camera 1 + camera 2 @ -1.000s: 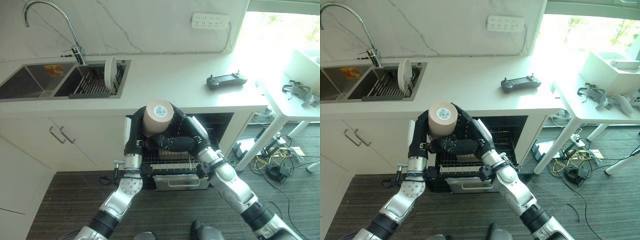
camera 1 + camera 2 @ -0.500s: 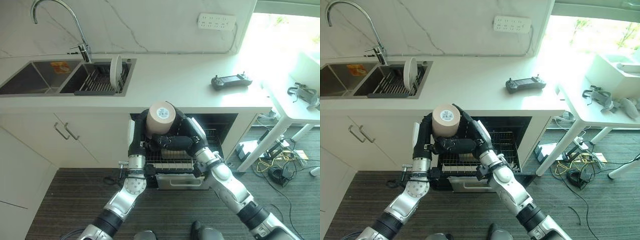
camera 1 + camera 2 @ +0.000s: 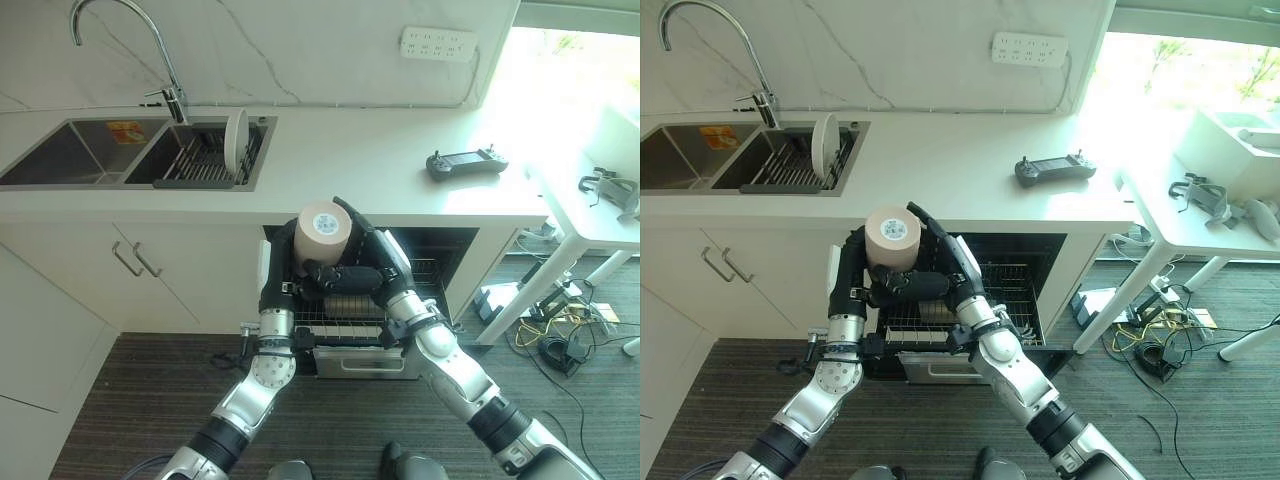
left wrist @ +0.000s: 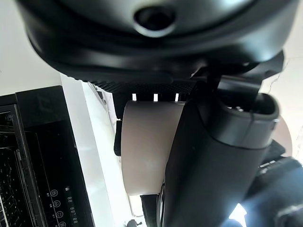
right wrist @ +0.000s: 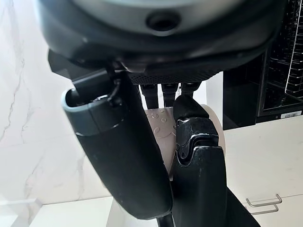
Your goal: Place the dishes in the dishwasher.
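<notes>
A beige cup (image 3: 322, 230) is held bottom-up between both hands, over the pulled-out dishwasher rack (image 3: 345, 318) of the open dishwasher (image 3: 1025, 262). My left hand (image 3: 283, 258) is on the cup's left side, the right hand's thumb across the cup's lower part. My right hand (image 3: 362, 243) lies against the cup's right side with straight fingers reaching past its top. The left wrist view has the cup (image 4: 147, 146) just behind the thumb (image 4: 213, 161). Past the right hand's fingers, the cup (image 5: 163, 124) appears again. A white plate (image 3: 236, 141) stands on edge in the sink's drying rack.
The sink (image 3: 70, 155) and tap (image 3: 160, 60) are at the counter's left. A black controller (image 3: 466, 162) lies on the white counter at the right. Cupboard doors (image 3: 130, 270) flank the dishwasher's left side. A white table (image 3: 1200, 215) and floor cables stand to the right.
The view has shifted slightly. The cup stays between both hands above the rack. The right hand's fingers now stretch up past the cup's top.
</notes>
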Controlling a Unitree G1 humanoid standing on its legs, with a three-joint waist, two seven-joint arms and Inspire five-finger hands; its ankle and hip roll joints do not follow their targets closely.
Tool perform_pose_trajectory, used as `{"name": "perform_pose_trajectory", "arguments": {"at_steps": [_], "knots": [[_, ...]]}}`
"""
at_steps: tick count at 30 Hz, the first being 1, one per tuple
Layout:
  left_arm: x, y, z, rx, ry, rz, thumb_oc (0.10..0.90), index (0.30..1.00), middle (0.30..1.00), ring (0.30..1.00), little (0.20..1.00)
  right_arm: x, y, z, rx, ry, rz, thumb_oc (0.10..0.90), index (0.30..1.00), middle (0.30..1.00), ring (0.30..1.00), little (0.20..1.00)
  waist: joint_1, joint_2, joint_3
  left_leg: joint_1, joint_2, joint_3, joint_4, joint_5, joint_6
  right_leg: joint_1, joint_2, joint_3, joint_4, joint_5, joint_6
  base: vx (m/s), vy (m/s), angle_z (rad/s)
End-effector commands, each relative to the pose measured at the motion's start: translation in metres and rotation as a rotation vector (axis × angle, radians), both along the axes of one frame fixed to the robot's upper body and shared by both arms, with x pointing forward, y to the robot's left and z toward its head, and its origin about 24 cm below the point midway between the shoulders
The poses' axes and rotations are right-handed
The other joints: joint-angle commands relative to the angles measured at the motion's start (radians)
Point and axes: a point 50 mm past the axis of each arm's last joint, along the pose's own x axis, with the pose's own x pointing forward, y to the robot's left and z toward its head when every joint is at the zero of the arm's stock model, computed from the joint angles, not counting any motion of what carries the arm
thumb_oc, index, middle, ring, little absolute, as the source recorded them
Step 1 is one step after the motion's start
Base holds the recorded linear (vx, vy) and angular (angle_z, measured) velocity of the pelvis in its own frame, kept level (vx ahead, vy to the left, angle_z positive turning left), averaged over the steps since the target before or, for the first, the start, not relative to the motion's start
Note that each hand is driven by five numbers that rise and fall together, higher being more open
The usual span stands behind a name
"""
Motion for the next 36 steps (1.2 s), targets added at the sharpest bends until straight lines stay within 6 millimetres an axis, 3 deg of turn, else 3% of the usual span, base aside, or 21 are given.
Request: {"name": "perform_pose_trajectory", "arguments": {"at_steps": [1,5,21,22,23,36], "knots": [[0.003,-0.052,0.052,-0.047,-0.244,-0.266,0.400,0.300,0.300,0.300,0.300,0.010,0.025,0.091,0.176,-0.406,0.014,0.800,0.900,0.900,0.900,0.900,0.019,-0.010,-0.026,0.017,0.003,-0.064,-0.012,-0.081,0.016,0.147,-0.043,0.019,-0.017,-0.184,0.082,0.00,0.000,0.00],[0.003,-0.055,0.052,-0.040,-0.241,-0.287,0.400,0.300,0.300,0.300,0.300,0.008,0.025,0.097,0.093,-0.501,-0.021,0.800,0.900,0.900,0.900,0.900,0.017,-0.008,-0.025,0.017,0.002,-0.062,-0.012,-0.081,0.017,0.146,-0.043,0.021,-0.017,-0.184,0.081,0.00,0.000,0.00],[0.002,-0.062,0.053,-0.021,-0.229,-0.367,0.400,0.300,0.300,0.300,0.300,0.012,0.034,0.093,-0.009,-0.504,0.079,0.800,0.900,0.900,0.900,0.900,0.026,-0.012,-0.021,0.019,-0.001,-0.070,-0.012,-0.080,0.018,0.152,-0.045,0.015,-0.017,-0.183,0.080,0.00,-0.004,0.02],[0.001,-0.062,0.053,-0.020,-0.228,-0.376,0.400,0.300,0.300,0.300,0.300,0.012,0.035,0.092,-0.024,-0.511,0.080,0.435,0.352,0.352,0.352,0.352,0.027,-0.012,-0.021,0.019,-0.002,-0.070,-0.012,-0.080,0.019,0.153,-0.045,0.014,-0.017,-0.184,0.080,0.00,0.000,0.00],[0.001,-0.063,0.053,-0.019,-0.227,-0.383,0.400,0.300,0.300,0.300,0.300,0.012,0.036,0.091,-0.032,-0.514,0.081,0.400,0.300,0.300,0.300,0.300,0.028,-0.012,-0.020,0.019,-0.002,-0.071,-0.012,-0.080,0.019,0.153,-0.045,0.014,-0.017,-0.183,0.079,0.00,0.000,0.00],[-0.003,-0.079,0.048,0.034,-0.184,-0.500,0.400,0.300,0.300,0.300,0.300,0.012,0.034,0.099,0.016,-0.553,0.009,0.400,0.300,0.300,0.300,0.300,0.021,-0.008,-0.018,0.020,0.003,-0.064,-0.012,-0.079,0.020,0.156,-0.045,0.010,-0.017,-0.184,0.078,0.00,0.000,0.00]]}}
